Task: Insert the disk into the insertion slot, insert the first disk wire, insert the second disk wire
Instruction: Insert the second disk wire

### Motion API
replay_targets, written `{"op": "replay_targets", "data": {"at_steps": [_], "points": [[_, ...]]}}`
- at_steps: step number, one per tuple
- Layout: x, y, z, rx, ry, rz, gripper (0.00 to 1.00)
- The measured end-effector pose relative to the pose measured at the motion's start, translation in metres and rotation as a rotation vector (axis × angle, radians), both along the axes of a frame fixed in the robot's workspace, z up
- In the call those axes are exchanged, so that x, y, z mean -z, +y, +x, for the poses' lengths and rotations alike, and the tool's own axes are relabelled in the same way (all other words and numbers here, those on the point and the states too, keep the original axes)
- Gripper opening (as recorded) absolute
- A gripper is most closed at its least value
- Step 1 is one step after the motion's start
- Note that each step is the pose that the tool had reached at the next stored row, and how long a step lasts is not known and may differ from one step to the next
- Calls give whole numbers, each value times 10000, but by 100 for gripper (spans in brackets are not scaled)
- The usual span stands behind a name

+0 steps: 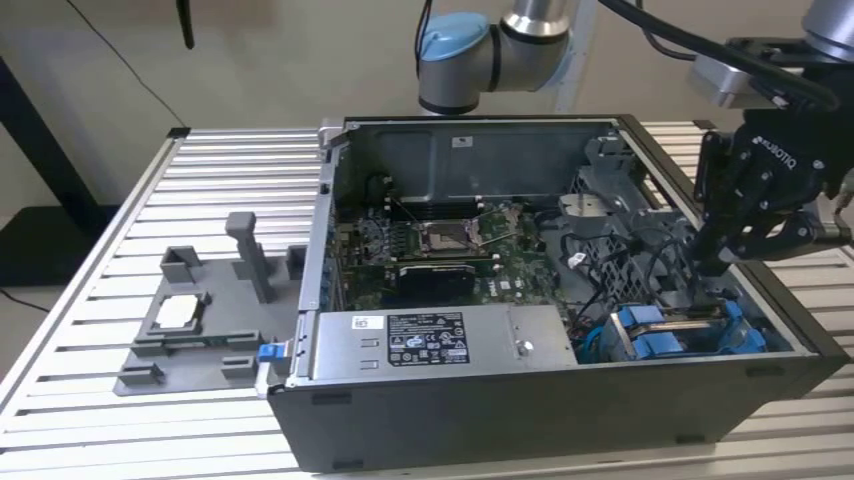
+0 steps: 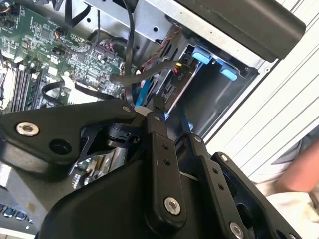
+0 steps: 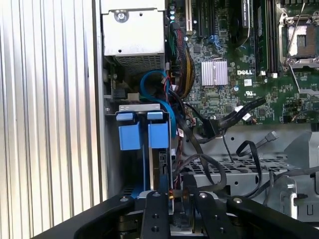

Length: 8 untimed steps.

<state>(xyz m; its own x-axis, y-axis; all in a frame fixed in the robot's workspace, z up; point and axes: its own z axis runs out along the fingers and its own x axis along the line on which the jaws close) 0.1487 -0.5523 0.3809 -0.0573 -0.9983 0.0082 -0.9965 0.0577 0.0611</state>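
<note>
- The computer case lies open on the slatted table, close to the table's edge on the exterior view's right
- The disk sits in the insertion slot in the case corner nearest that edge, its blue end tabs side by side near the case wall
- The end effector hangs inside the case just above the disk's inner end; whether it is spread or closed on anything I cannot tell
- Black, red and blue cables crowd the space between disk and motherboard
- Some bare room shows between the blue tabs and the case wall
- A grey fixture stands well apart, toward the table's opposite edge
</note>
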Motion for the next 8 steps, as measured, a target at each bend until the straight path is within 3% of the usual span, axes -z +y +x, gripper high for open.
{"op": "replay_targets", "data": {"at_steps": [8], "points": [[0,0,-47,0,-11,0,27]]}}
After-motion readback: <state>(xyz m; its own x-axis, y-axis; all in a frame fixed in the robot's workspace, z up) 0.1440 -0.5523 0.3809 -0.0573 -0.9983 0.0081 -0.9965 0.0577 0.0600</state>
